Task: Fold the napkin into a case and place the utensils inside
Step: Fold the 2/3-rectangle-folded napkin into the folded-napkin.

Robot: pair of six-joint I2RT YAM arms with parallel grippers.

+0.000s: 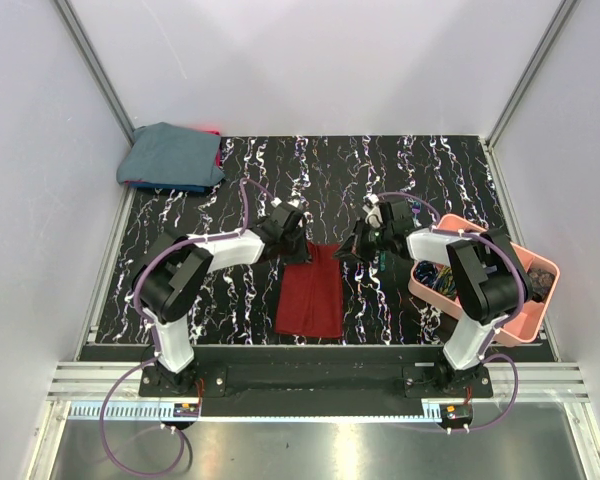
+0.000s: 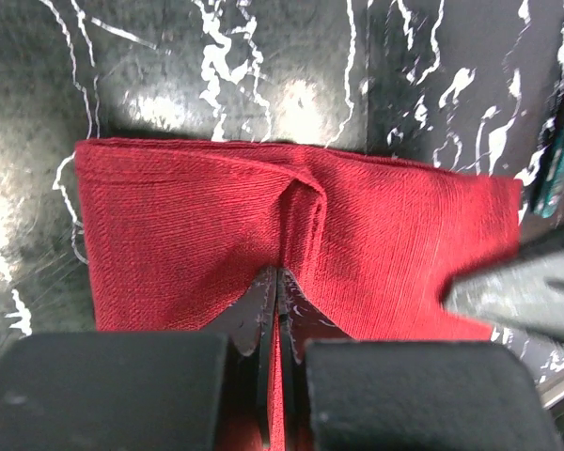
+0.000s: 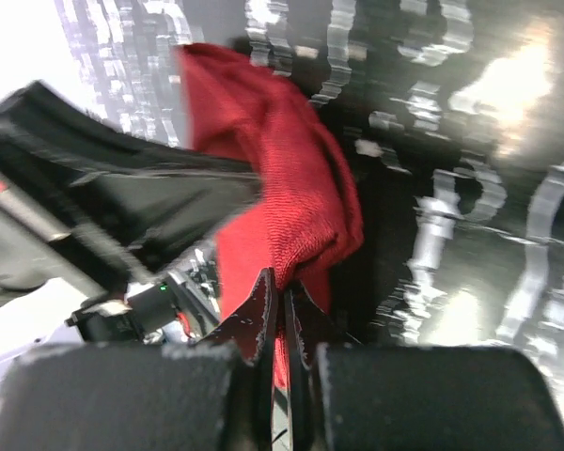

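The dark red napkin [image 1: 310, 295] lies folded as a narrow strip on the black marbled table, its long side running toward me. My left gripper [image 1: 298, 243] is shut on the strip's far edge; the left wrist view shows the cloth [image 2: 188, 225] puckered into a ridge at the closed tips of the left gripper [image 2: 278, 274]. My right gripper [image 1: 349, 250] is shut on the far right corner, where the napkin [image 3: 296, 178] bunches up from the tips of the right gripper [image 3: 289, 282]. A dark green utensil handle [image 2: 556, 160] shows just beyond the cloth's right edge.
A pink tray [image 1: 520, 328] holding coiled cables stands at the right, beside the right arm. A blue-grey cloth bundle [image 1: 172, 155] lies at the back left corner. White walls with metal rails close in the table on three sides.
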